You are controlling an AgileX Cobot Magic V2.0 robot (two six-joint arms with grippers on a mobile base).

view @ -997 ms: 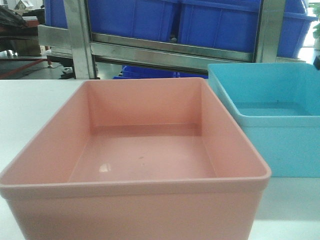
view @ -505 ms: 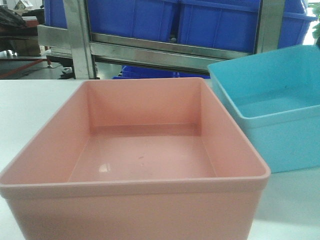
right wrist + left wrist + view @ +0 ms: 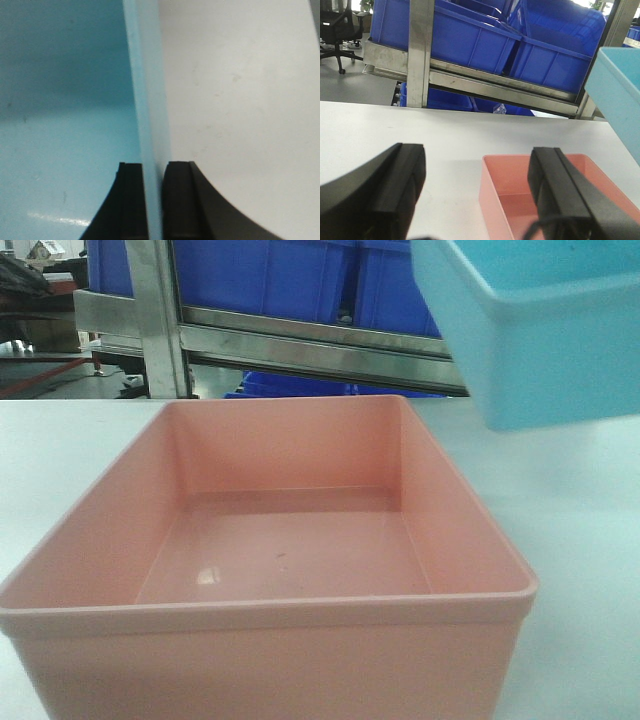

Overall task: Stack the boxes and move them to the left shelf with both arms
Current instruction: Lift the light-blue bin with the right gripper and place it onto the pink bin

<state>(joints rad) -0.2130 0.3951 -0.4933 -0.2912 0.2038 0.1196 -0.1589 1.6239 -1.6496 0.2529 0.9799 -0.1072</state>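
The right gripper (image 3: 152,172) clamps its fingers (image 3: 177,200) on the sky-blue tub (image 3: 545,350) wall, holding it aloft, up-right of the pink tub (image 3: 280,540) on the counter (image 3: 580,540); the left gripper (image 3: 477,167) hangs spread, empty, nearer the pink one

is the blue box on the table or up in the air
In the air: the blue box hangs tilted above the table, right pincer clamped on its wall.

Light: bright, even, from overhead. Glare: small white spot on pink tub (image 3: 280,540) floor, lower left. Blur: blue tub (image 3: 545,335), upper right, smeared. Out of focus: right tool (image 3: 152,167). Shadows: faint on surface (image 3: 590,540).
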